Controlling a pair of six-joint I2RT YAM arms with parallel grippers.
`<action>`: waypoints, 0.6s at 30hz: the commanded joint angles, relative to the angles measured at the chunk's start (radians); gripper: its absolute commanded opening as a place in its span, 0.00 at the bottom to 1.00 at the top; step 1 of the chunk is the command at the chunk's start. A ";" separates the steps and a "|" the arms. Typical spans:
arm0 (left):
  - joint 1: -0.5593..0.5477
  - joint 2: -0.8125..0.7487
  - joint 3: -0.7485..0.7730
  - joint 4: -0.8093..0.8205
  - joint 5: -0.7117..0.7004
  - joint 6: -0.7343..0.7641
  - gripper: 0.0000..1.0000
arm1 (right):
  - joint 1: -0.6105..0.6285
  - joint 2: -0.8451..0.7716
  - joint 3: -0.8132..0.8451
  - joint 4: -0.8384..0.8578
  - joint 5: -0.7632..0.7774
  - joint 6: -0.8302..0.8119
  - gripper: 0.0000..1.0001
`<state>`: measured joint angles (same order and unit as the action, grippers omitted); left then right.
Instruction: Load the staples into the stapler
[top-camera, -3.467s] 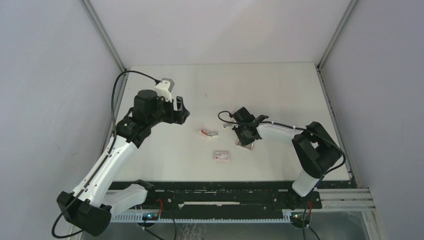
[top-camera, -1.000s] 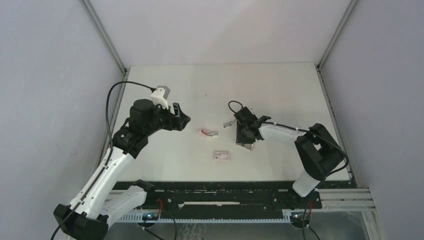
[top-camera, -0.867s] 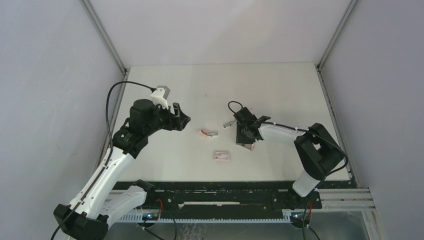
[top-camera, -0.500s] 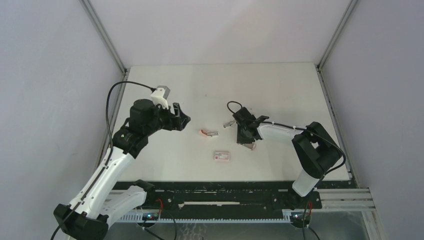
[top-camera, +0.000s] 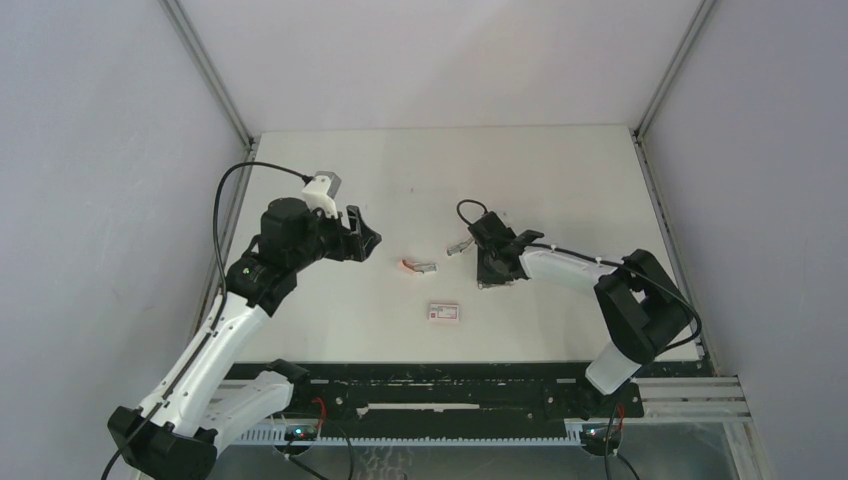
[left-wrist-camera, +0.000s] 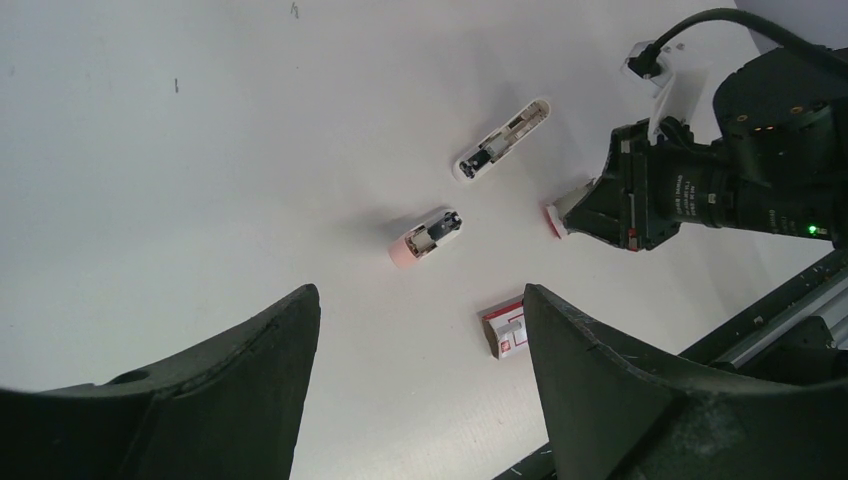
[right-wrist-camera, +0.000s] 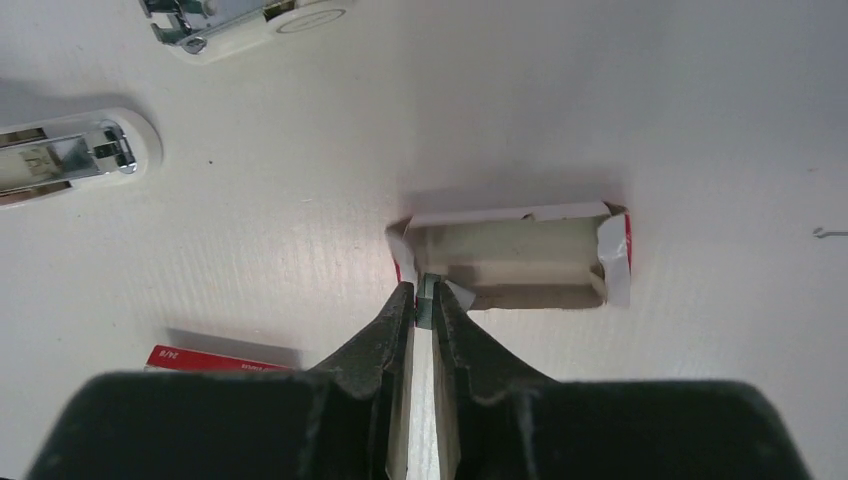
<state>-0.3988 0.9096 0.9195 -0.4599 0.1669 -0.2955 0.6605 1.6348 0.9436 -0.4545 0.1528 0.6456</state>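
Observation:
In the right wrist view my right gripper (right-wrist-camera: 423, 312) is shut on the staples (right-wrist-camera: 426, 292), a thin grey strip held on edge at the left end of an open white carton (right-wrist-camera: 520, 250) with red edges. The stapler lies in two white pieces: its base (right-wrist-camera: 70, 150) at the left and its top part (right-wrist-camera: 250, 15) at the upper edge. From above, the right gripper (top-camera: 490, 277) sits right of the stapler piece with the pink end (top-camera: 418, 267). My left gripper (top-camera: 366, 240) hovers open left of the stapler, with nothing between its fingers (left-wrist-camera: 250, 380).
A small closed white box with a red label (top-camera: 443, 312) lies in front of the stapler, also seen as the labelled box (left-wrist-camera: 503, 335) from the left wrist. The right arm's cable loops near the second stapler piece (top-camera: 458, 247). A tiny loose staple (right-wrist-camera: 830, 233) lies at the right.
My right gripper has shut on the staples at the carton's end and shifted slightly. The left arm holds still with its jaws open.

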 joint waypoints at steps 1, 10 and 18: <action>0.005 -0.002 -0.006 0.012 -0.001 0.015 0.79 | -0.012 -0.079 0.023 -0.013 0.027 -0.032 0.09; 0.005 -0.001 -0.009 0.017 0.002 0.011 0.78 | -0.039 -0.103 -0.015 0.068 -0.102 -0.084 0.05; 0.005 0.007 -0.009 0.017 0.006 0.010 0.78 | 0.019 -0.093 -0.084 0.252 -0.337 -0.131 0.05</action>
<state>-0.3988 0.9154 0.9195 -0.4591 0.1673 -0.2958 0.6445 1.5600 0.8719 -0.3378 -0.0444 0.5571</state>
